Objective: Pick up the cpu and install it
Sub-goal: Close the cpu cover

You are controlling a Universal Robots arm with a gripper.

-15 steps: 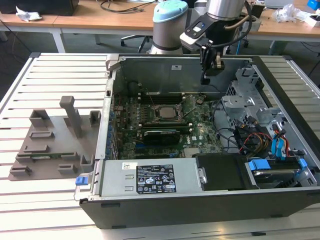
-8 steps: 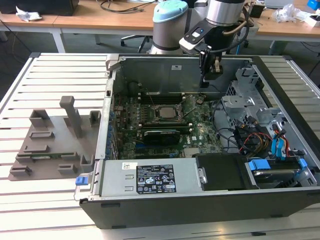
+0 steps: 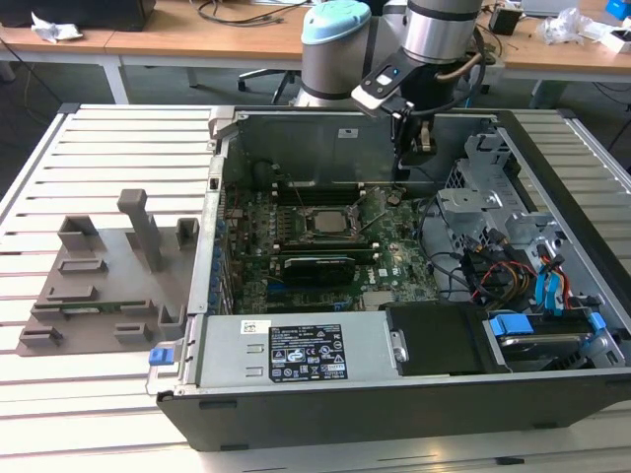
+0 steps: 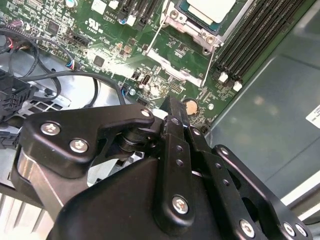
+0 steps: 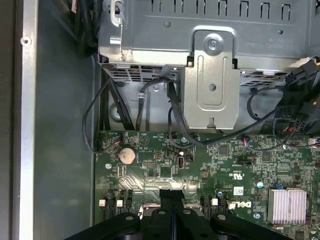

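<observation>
Well, small, square, silvery-white cpu (image 3: 323, 219).

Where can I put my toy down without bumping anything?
In the exterior view, the table's bare white slats are free between the grey tray and the far edge, and between the tray and the near edge. Inside the computer case it is crowded: circuit board, cables, gripper.

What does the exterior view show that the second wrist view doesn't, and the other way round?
Exterior view: the grey tray beside the case, and the arm reaching in. Second wrist view: the silver screws on the shut pincer, seen up close. Both: the cpu on the green board.
</observation>
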